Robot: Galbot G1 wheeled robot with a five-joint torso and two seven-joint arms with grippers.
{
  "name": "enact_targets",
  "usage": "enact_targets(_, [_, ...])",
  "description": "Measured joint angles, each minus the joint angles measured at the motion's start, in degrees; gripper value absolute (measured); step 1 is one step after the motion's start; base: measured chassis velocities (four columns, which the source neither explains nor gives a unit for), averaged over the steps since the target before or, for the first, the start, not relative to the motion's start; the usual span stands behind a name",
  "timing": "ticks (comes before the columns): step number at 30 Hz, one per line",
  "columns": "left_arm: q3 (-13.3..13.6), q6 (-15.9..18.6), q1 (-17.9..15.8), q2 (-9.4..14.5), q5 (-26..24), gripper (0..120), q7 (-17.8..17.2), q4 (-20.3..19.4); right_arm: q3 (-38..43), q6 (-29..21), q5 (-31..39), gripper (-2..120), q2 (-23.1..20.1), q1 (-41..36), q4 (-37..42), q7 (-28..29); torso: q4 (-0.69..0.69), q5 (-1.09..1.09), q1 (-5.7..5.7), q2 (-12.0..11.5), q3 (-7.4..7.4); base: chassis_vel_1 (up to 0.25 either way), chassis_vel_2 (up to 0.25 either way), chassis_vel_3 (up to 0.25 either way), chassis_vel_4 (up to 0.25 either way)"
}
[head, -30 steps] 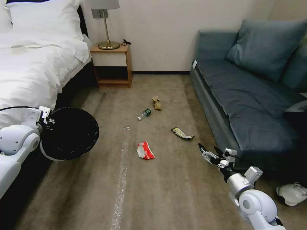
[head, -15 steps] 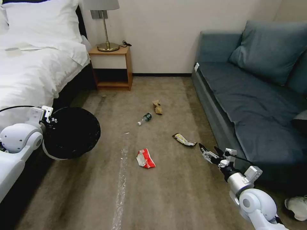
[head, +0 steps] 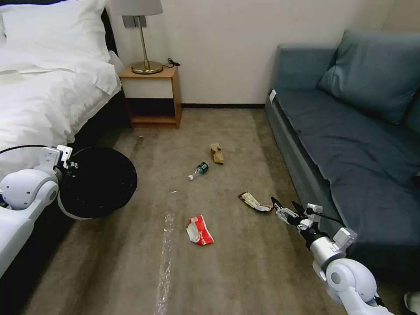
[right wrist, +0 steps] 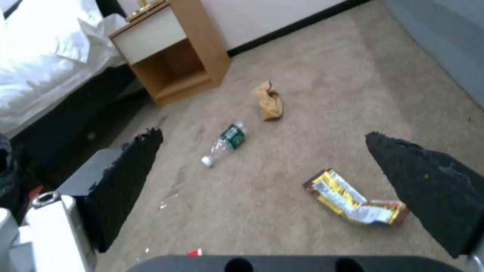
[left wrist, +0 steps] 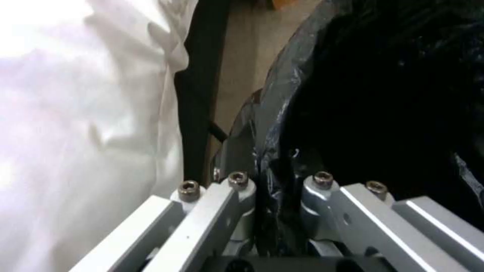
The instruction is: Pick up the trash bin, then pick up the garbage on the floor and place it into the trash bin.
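Note:
My left gripper (head: 65,168) holds the trash bin (head: 97,182) off the floor beside the bed, its black-lined mouth facing me. In the left wrist view the gripper (left wrist: 272,181) is shut on the bag-covered rim of the bin (left wrist: 393,94). The garbage lies on the carpet: a red-and-white wrapper (head: 199,230), a yellow wrapper (head: 253,202), a small bottle (head: 198,170) and brown paper (head: 216,153). My right gripper (head: 286,208) hovers open just right of the yellow wrapper. In the right wrist view the gripper (right wrist: 263,132) is spread wide, with the yellow wrapper (right wrist: 348,198), bottle (right wrist: 225,141) and brown paper (right wrist: 269,100) ahead.
A white bed (head: 39,96) runs along the left. A wooden nightstand (head: 151,94) with a lamp stands at the wall. A blue-grey sofa (head: 350,140) lines the right, close to my right arm. A shiny strip (head: 166,245) crosses the carpet.
The whole picture has shifted, so the camera has moved. The litter now lies nearer, and the yellow wrapper sits right at my right gripper's tips. The bin stays in my left gripper.

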Motion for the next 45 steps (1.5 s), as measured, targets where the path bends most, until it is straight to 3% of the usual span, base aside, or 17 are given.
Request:
enact_targets(25, [-0.9,-0.2,0.8,0.0,-0.2,6,0.0,-0.5,-0.6,0.8,-1.0,100,-0.5,-0.1,-0.4,-0.8,0.01,0.01,0.00,0.0,0.00,-0.103,0.113,0.112,-0.103])
enact_targets(38, [-5.3,-0.8,5.8,1.6,-0.2,6,0.8,-2.4,-1.9,-0.5,-1.4,100,-1.3,0.1,0.6,-0.7,0.01,0.00,0.00,0.0,0.00,-0.004,0.003,0.005,-0.002])
enact_targets(45, [-7.9,-1.5,8.7,2.2,-0.2,6,1.7,-4.0,-4.6,-4.0,-1.1,100,-6.2,0.5,1.8,-0.5,0.00,0.00,0.00,0.0,-0.01,0.000,0.000,0.000,0.000])
